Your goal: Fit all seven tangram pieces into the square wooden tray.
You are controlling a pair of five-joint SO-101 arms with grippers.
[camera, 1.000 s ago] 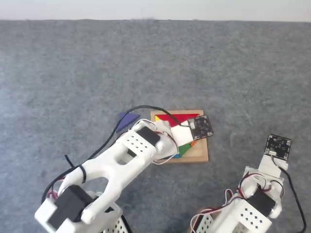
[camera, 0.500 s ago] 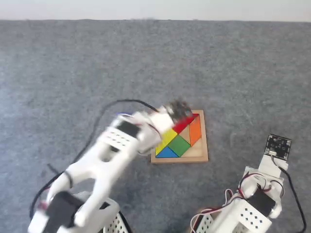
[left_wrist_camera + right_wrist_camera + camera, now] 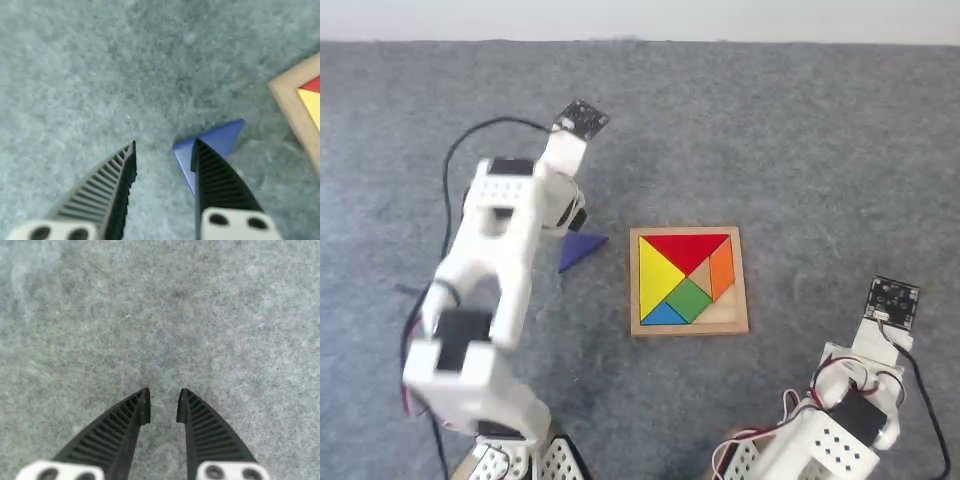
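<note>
Grey felt table [image 3: 820,130]: flat blue triangle [image 3: 223,136] outside wooden tray [image 3: 741,280], left gripper [image 3: 165,145] spread over it.

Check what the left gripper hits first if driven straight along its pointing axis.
Probably the blue triangle: one finger of the open left gripper lines up with its edge, while the other is over bare grey mat. Depth is unclear.

The triangle [image 3: 222,139] half hides behind one finger [image 3: 215,180] of the left gripper [image 3: 165,144], and the tray [image 3: 290,97] runs off the picture's edge, only a corner showing.
</note>
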